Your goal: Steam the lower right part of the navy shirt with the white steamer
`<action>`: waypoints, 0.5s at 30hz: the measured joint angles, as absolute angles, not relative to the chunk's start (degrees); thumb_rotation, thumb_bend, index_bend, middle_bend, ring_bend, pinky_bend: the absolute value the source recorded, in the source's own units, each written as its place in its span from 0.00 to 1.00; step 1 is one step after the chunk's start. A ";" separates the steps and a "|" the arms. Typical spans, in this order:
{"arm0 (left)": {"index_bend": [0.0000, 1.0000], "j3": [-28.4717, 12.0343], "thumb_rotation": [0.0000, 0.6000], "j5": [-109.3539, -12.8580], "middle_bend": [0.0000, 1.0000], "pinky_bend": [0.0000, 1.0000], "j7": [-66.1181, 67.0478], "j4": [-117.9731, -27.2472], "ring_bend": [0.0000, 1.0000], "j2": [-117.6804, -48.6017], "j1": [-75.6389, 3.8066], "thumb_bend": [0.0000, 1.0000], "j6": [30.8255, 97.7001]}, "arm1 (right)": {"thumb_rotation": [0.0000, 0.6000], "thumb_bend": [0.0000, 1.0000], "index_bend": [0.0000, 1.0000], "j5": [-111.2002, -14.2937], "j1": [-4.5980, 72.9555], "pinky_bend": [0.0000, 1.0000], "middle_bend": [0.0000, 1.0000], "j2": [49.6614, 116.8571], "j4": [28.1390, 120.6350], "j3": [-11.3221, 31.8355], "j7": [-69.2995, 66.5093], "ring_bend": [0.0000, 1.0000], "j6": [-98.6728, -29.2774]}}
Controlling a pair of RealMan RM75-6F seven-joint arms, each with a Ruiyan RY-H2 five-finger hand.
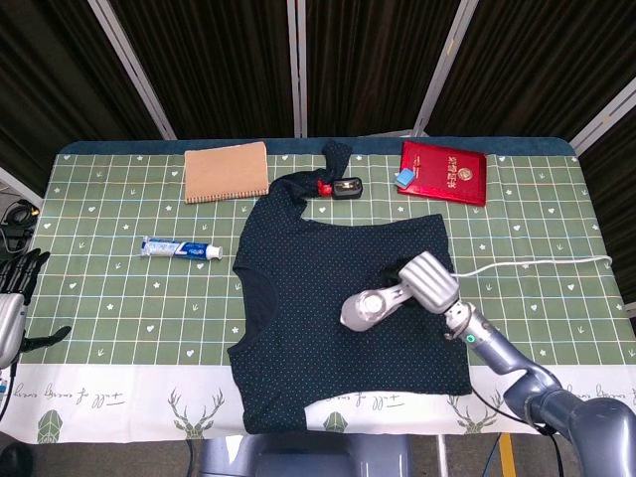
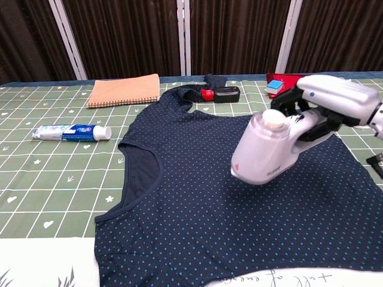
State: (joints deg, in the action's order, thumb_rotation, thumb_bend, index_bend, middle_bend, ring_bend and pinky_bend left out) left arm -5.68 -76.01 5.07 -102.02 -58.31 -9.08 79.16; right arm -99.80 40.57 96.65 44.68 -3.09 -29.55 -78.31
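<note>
The navy dotted shirt [image 1: 328, 268] [image 2: 197, 149] lies flat across the middle of the table. My right hand [image 1: 429, 281] [image 2: 328, 103] grips the handle of the white steamer [image 1: 370, 306] [image 2: 266, 148], holding it tilted just above the shirt's right half, head pointing down and left. Its white cord [image 1: 527, 263] trails off to the right. My left hand [image 1: 12, 298] hangs off the table's left edge, holding nothing, fingers apart.
A toothpaste tube [image 1: 181, 248] [image 2: 72, 132] lies left of the shirt. At the back are a tan notebook [image 1: 227, 171] [image 2: 124, 90], a small black and red object [image 1: 340, 186] [image 2: 219, 93] by a sleeve, and a red booklet [image 1: 443, 171] [image 2: 286, 87] with a blue block.
</note>
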 measured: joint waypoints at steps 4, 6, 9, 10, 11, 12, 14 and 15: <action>0.00 -5.66 1.00 -75.90 0.00 0.00 5.02 -101.98 0.00 -58.30 -9.16 0.00 78.97 | 1.00 0.75 0.85 -102.02 41.46 0.94 0.73 97.98 46.42 -4.46 -26.69 0.66 -78.21; 0.00 -5.62 1.00 -75.93 0.00 0.00 5.04 -101.99 0.00 -58.27 -9.16 0.00 78.96 | 1.00 0.75 0.85 -102.76 41.83 0.94 0.73 98.88 46.74 -4.94 -25.80 0.66 -77.95; 0.00 -5.60 1.00 -75.88 0.00 0.00 5.04 -101.97 0.00 -58.26 -9.10 0.00 79.03 | 1.00 0.75 0.85 -103.26 42.05 0.94 0.73 100.25 46.54 -5.35 -25.20 0.66 -77.54; 0.00 -5.60 1.00 -75.83 0.00 0.00 5.05 -101.94 0.00 -58.28 -9.10 0.00 79.01 | 1.00 0.75 0.85 -103.38 42.06 0.94 0.73 100.59 46.29 -5.49 -25.13 0.66 -77.45; 0.00 -5.58 1.00 -75.77 0.00 0.00 5.06 -101.92 0.00 -58.30 -9.11 0.00 78.96 | 1.00 0.75 0.85 -103.46 42.05 0.94 0.73 100.89 45.99 -5.63 -25.13 0.66 -77.36; 0.00 -5.58 1.00 -75.74 0.00 0.00 5.12 -101.89 0.00 -58.33 -9.11 0.00 78.95 | 1.00 0.75 0.85 -103.47 41.97 0.94 0.73 101.27 45.53 -5.79 -25.18 0.66 -77.09; 0.00 -5.55 1.00 -75.68 0.00 0.00 5.33 -101.89 0.00 -58.44 -9.15 0.00 78.90 | 1.00 0.75 0.85 -103.45 41.79 0.94 0.73 101.84 44.66 -5.98 -25.34 0.66 -76.88; 0.00 -5.54 1.00 -75.66 0.00 0.00 5.36 -101.89 0.00 -58.48 -9.16 0.00 78.86 | 1.00 0.75 0.85 -103.43 41.68 0.94 0.73 102.09 44.19 -6.07 -25.44 0.66 -76.82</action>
